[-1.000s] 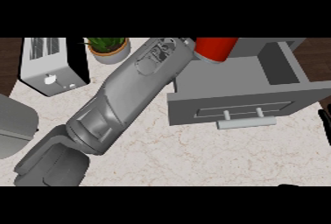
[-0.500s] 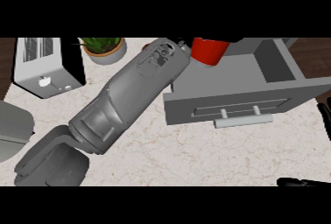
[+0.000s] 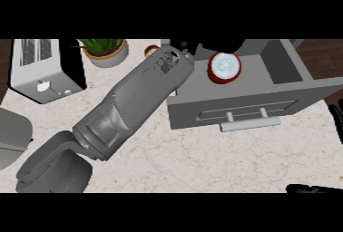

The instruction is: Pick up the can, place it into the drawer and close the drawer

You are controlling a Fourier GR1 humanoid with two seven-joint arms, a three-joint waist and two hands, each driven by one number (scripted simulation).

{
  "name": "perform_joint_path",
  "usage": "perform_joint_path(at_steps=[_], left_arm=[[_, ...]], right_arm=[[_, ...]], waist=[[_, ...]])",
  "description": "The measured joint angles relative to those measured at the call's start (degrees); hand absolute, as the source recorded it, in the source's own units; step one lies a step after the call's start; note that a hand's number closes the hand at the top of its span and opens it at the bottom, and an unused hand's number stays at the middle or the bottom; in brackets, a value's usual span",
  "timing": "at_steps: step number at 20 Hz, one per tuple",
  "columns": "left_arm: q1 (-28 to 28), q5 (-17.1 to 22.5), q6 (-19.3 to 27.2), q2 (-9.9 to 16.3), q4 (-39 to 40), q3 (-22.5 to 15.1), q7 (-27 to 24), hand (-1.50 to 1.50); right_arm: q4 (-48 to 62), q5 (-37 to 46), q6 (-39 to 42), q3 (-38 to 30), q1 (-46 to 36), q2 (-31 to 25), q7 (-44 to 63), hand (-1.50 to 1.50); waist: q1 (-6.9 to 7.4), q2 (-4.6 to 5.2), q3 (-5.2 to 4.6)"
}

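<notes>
The red can [image 3: 224,68] shows its pale top and sits upright in the back left part of the open grey drawer [image 3: 281,79]. I cannot tell whether it is still above the drawer's floor or stands on it. My left forearm reaches diagonally from the lower left, and the black left hand [image 3: 191,45] is above and behind the can, partly cut off by the view's top. The drawer's front with its bar handle [image 3: 249,122] faces me. Only a sliver of my right hand [image 3: 313,188] appears at the lower right corner.
A white toaster [image 3: 43,68] stands at the far left, with a potted plant [image 3: 104,50] beside it. A small brown thing [image 3: 152,50] lies near the plant. A grey rounded object [image 3: 10,131] sits at the left edge. Marbled counter [image 3: 221,158] lies before the drawer.
The can, now out of my left hand, has moved from beyond the drawer's back left corner to inside the drawer, and its top now faces up. The right hand has stayed low at the corner.
</notes>
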Motion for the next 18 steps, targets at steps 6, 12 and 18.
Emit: perform_joint_path(at_steps=[6, 12, 18], left_arm=[[0.9, 1.6, 2.6, 0.0, 0.8, -1.1, -1.4, -1.50], [1.0, 3.7, 4.6, 0.0, 1.1, -1.3, -2.7, -1.50], [1.3, 6.5, 5.6, 0.0, -0.4, -1.3, -2.7, -1.50]], right_arm=[[0.2, -0.4, 0.5, -0.1, -0.2, -0.3, -0.3, -1.50], [-1.1, 0.8, 0.4, 0.4, -0.8, -0.9, -0.2, -1.50], [-2.7, 7.7, 0.2, 0.6, -2.0, -3.9, -3.2, -1.50]], waist=[[-0.46, 0.21, 0.01], [-0.65, 0.30, -0.03], [-0.24, 0.19, -0.04]])
